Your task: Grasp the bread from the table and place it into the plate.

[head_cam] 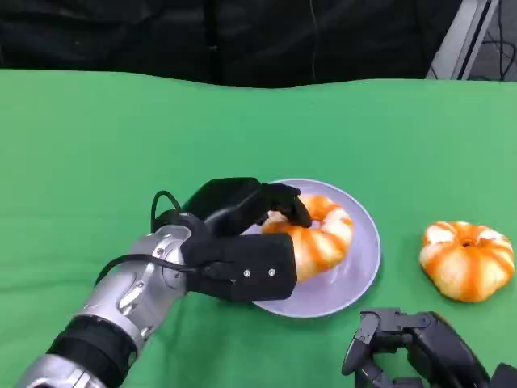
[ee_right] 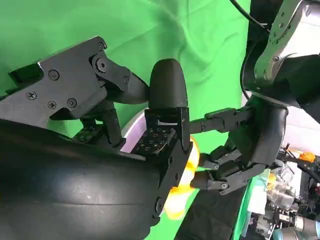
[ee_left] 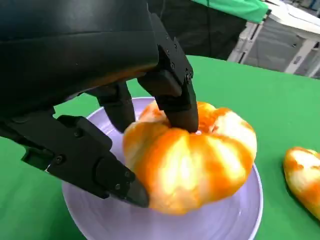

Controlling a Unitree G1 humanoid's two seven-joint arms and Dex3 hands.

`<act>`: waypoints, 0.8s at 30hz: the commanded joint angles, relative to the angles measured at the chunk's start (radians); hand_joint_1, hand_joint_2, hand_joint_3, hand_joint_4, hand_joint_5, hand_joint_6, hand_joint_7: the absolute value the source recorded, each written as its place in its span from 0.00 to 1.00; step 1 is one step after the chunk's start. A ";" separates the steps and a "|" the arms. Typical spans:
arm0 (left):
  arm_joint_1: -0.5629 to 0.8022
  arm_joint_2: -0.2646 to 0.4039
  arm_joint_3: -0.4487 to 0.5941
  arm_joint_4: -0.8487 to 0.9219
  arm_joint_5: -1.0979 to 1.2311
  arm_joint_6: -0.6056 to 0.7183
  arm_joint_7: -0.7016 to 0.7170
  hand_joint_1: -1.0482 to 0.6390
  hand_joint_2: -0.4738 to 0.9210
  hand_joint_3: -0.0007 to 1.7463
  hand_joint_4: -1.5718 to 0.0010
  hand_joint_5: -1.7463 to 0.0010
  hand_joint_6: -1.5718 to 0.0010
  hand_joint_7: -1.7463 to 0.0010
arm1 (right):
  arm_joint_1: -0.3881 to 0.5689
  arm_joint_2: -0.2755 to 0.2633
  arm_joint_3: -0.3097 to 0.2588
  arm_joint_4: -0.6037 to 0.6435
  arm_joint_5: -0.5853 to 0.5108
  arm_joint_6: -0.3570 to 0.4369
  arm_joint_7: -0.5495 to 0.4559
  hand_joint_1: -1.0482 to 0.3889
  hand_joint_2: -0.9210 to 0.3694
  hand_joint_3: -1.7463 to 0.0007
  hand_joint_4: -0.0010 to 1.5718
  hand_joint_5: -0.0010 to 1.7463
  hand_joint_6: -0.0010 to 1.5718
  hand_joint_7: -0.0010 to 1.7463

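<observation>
Bread over the plate, release not yet made

The left hand (head_cam: 242, 242) grips the bread (head_cam: 317, 236) inside the lavender plate (head_cam: 362, 271); its fingers (ee_left: 175, 102) press the top and near side, so only letting go and withdrawing seems left; a second bread (head_cam: 467, 259) lies on the green bench (head_cam: 121, 137), well apart; the right hand (head_cam: 412, 347) rests low, whether curled I cannot tell.
</observation>
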 commanded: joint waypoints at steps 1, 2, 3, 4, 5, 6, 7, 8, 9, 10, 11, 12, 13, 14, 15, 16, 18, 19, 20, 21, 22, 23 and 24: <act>-0.031 0.015 0.003 0.022 -0.005 -0.025 0.000 0.27 1.00 0.13 0.60 0.98 0.68 1.00 | 0.012 -0.006 0.003 -0.008 -0.001 0.001 -0.006 0.63 0.26 0.42 0.53 0.83 0.56 0.64; -0.032 0.015 0.003 0.024 -0.005 -0.027 0.001 0.26 1.00 0.14 0.60 0.98 0.68 1.00 | 0.012 -0.007 0.003 -0.008 -0.001 0.001 -0.006 0.63 0.26 0.42 0.53 0.83 0.56 0.64; -0.032 0.013 0.016 0.020 -0.037 -0.019 -0.044 0.26 1.00 0.14 0.60 0.99 0.68 1.00 | 0.012 -0.006 0.003 -0.008 -0.001 0.004 -0.007 0.63 0.26 0.42 0.53 0.83 0.56 0.64; -0.031 0.012 0.029 0.017 -0.069 -0.015 -0.084 0.18 1.00 0.26 0.70 0.99 0.76 1.00 | 0.012 -0.006 0.004 -0.009 -0.002 0.005 -0.009 0.63 0.26 0.42 0.54 0.84 0.56 0.64; -0.030 0.012 0.041 0.018 -0.100 -0.018 -0.118 0.15 1.00 0.31 0.73 0.99 0.79 1.00 | 0.012 -0.005 0.004 -0.008 -0.001 0.004 -0.009 0.63 0.26 0.42 0.54 0.84 0.56 0.65; -0.029 0.012 0.049 0.018 -0.120 -0.020 -0.139 0.13 1.00 0.34 0.76 1.00 0.81 1.00 | 0.011 -0.005 0.005 -0.008 0.000 0.004 -0.008 0.63 0.26 0.42 0.53 0.84 0.56 0.65; -0.029 0.015 0.054 0.019 -0.133 -0.020 -0.158 0.11 1.00 0.38 0.78 1.00 0.82 1.00 | 0.010 -0.004 0.005 -0.006 0.000 0.001 -0.009 0.63 0.26 0.41 0.53 0.84 0.56 0.65; -0.030 0.018 0.057 0.019 -0.144 -0.018 -0.174 0.09 1.00 0.41 0.80 1.00 0.84 1.00 | 0.009 -0.003 0.005 -0.003 0.002 -0.002 -0.008 0.64 0.26 0.41 0.53 0.84 0.56 0.65; -0.031 0.020 0.059 0.018 -0.150 -0.016 -0.185 0.07 1.00 0.43 0.81 1.00 0.86 1.00 | 0.008 -0.003 0.004 -0.001 0.003 -0.004 -0.008 0.64 0.27 0.41 0.53 0.84 0.56 0.65; -0.031 0.021 0.060 0.018 -0.154 -0.015 -0.192 0.06 1.00 0.44 0.82 1.00 0.87 1.00 | 0.008 -0.002 0.004 0.001 0.004 -0.005 -0.007 0.64 0.27 0.41 0.53 0.84 0.56 0.66; -0.029 0.021 0.070 0.020 -0.178 -0.022 -0.212 0.06 1.00 0.45 0.82 1.00 0.87 1.00 | 0.007 -0.002 0.004 0.002 0.004 -0.003 -0.007 0.64 0.27 0.41 0.53 0.84 0.56 0.66; -0.028 0.020 0.078 0.021 -0.195 -0.028 -0.227 0.06 1.00 0.45 0.83 1.00 0.88 1.00 | 0.007 -0.002 0.004 0.003 0.004 -0.002 -0.007 0.64 0.27 0.41 0.53 0.84 0.56 0.66; -0.021 0.013 0.096 0.022 -0.229 -0.039 -0.242 0.06 1.00 0.45 0.84 1.00 0.89 1.00 | 0.005 -0.002 0.004 0.008 0.005 -0.007 -0.006 0.64 0.27 0.41 0.53 0.84 0.56 0.66; -0.014 0.009 0.109 0.020 -0.252 -0.048 -0.250 0.06 1.00 0.46 0.84 1.00 0.89 1.00 | 0.003 -0.003 0.004 0.011 0.004 -0.011 -0.006 0.64 0.27 0.41 0.53 0.84 0.56 0.66; -0.005 0.006 0.120 0.016 -0.272 -0.055 -0.252 0.06 1.00 0.46 0.84 1.00 0.90 1.00 | 0.004 -0.004 0.004 0.009 0.001 -0.009 -0.007 0.64 0.27 0.41 0.53 0.83 0.56 0.66; 0.001 0.004 0.128 0.013 -0.285 -0.061 -0.254 0.06 1.00 0.46 0.84 1.00 0.90 1.00 | 0.005 -0.005 0.004 0.007 -0.001 -0.008 -0.008 0.64 0.26 0.41 0.53 0.83 0.56 0.66; 0.018 -0.001 0.144 -0.002 -0.310 -0.069 -0.249 0.05 1.00 0.47 0.85 1.00 0.90 1.00 | 0.006 -0.005 0.005 0.005 -0.002 -0.005 -0.010 0.64 0.26 0.41 0.53 0.83 0.56 0.66; 0.037 -0.005 0.160 -0.025 -0.328 -0.063 -0.240 0.06 1.00 0.47 0.85 1.00 0.90 1.00 | 0.007 -0.005 0.005 0.005 -0.002 -0.005 -0.010 0.64 0.26 0.41 0.53 0.83 0.56 0.66; 0.054 -0.012 0.176 -0.047 -0.352 -0.057 -0.239 0.06 1.00 0.46 0.84 1.00 0.90 1.00 | 0.007 -0.004 0.005 0.005 -0.001 -0.005 -0.009 0.64 0.26 0.41 0.53 0.83 0.56 0.66; 0.066 -0.016 0.187 -0.063 -0.368 -0.051 -0.240 0.06 1.00 0.46 0.85 1.00 0.90 1.00 | 0.007 -0.004 0.006 0.006 0.000 -0.005 -0.009 0.64 0.26 0.42 0.54 0.83 0.56 0.66; 0.072 -0.018 0.192 -0.073 -0.375 -0.045 -0.243 0.06 1.00 0.46 0.85 1.00 0.90 1.00 | 0.007 -0.004 0.006 0.006 0.001 -0.005 -0.009 0.64 0.26 0.42 0.54 0.84 0.56 0.66; 0.098 -0.024 0.212 -0.109 -0.407 -0.032 -0.248 0.06 1.00 0.46 0.84 1.00 0.90 1.00 | 0.007 -0.004 0.006 0.006 0.003 -0.006 -0.007 0.64 0.26 0.42 0.54 0.84 0.56 0.66; 0.117 -0.029 0.227 -0.138 -0.429 -0.020 -0.252 0.06 1.00 0.45 0.83 0.99 0.89 1.00 | 0.008 -0.004 0.006 0.006 0.005 -0.006 -0.007 0.64 0.26 0.42 0.54 0.84 0.56 0.66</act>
